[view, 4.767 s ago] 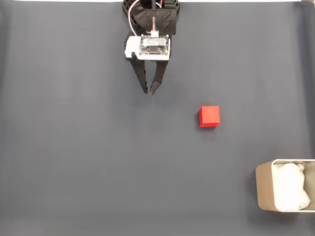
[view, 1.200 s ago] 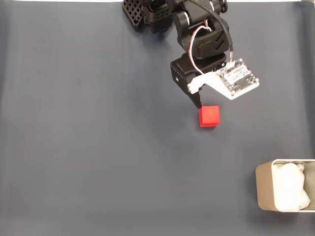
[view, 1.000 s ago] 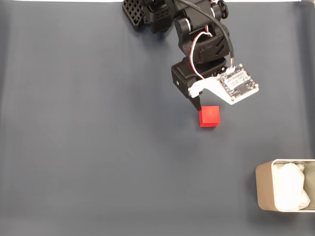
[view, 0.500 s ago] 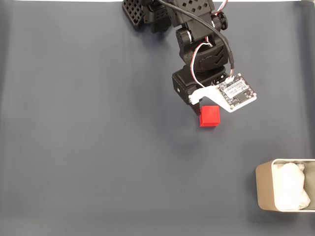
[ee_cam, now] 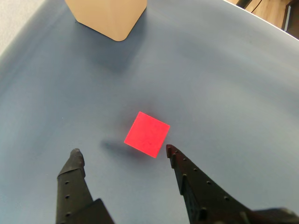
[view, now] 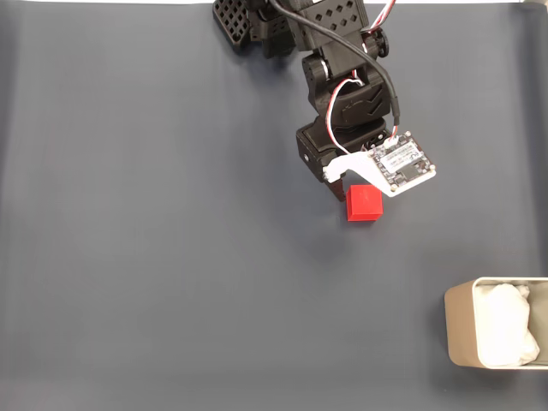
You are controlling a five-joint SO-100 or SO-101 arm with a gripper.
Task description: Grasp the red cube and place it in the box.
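In the wrist view the gripper [ee_cam: 122, 154] has its two black fingers spread wide apart with nothing between them; the right fingertip [ee_cam: 171, 151] sits just beside the near right corner of the red cube [ee_cam: 146, 134], while the left fingertip is well to the left over bare cloth. The cube lies flat on the dark blue-grey table cover [ee_cam: 224, 84], just beyond the fingertips, casting a soft shadow to its left. At the far edge of that view stands a rounded corner of the beige box [ee_cam: 106, 16], well apart from the cube. In the fixed view the black arm [view: 342, 94] reaches down from the top edge, its white bracket and circuit board [view: 401, 163] hanging just above and to the right of the red cube [view: 365, 204]; the box [view: 458, 330], with white lining [view: 505, 325] inside, sits at the lower right corner. A strip of wooden floor [ee_cam: 275, 11] shows at the wrist view's upper right. Compared with half a second ago, the board has drawn slightly closer over the cube's top edge; the cube and box have not moved.
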